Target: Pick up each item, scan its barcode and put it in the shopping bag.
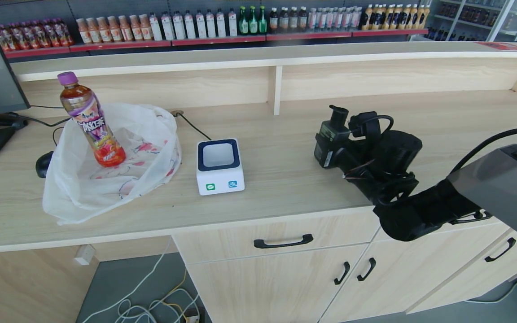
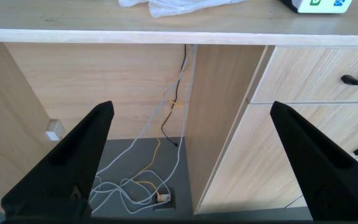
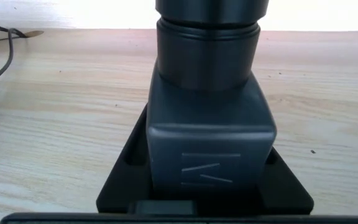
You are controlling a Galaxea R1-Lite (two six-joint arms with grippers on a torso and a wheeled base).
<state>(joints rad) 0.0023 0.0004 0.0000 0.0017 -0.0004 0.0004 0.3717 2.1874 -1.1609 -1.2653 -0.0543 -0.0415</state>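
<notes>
Closest in, the right gripper (image 1: 335,148) is clamped around a dark, square-shouldered bottle (image 1: 338,117) with a round black cap, held low over the pale wood-grain counter (image 1: 285,170) (smooth, with a light edge). To its left sits the white cube scanner (image 1: 219,166) with a dark-framed window. Beyond that lies the crinkled, translucent shopping bag (image 1: 151,134), with a purple-capped tea bottle (image 1: 92,121) standing tilted inside. The left gripper (image 2: 191,109) hangs below the counter edge, spread wide and empty, facing loose cables (image 2: 148,180). Red-edged shelves (image 1: 240,39) of drinks line the back.
</notes>
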